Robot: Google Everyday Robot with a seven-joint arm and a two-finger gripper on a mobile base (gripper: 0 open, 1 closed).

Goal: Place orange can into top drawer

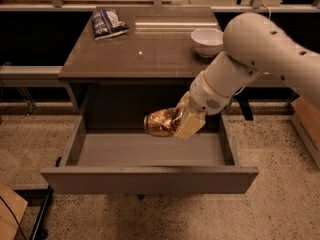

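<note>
Okay, gripper (pixel 177 120) holds the orange can (pixel 160 123) over the open top drawer (pixel 150 180).
Jaws are clamped on the can, a cream finger (pixel 189 126) pressed on its right end, and the can sticks out sideways toward 9 o'clock from the gripper. The can hangs within the drawer's outline, toward the back wall and a bit right of centre; whether it touches the drawer floor, cannot tell. The drawer is pulled fully out with its grey front at 6 o'clock. The white arm (pixel 260 54) comes in from 2 o'clock across the front edge of the brown cabinet top (pixel 140 54). On that top, a white bowl (pixel 207 41) sits at 1 o'clock and a blue-and-white snack bag (pixel 107 23) at 11 o'clock, well apart.
</note>
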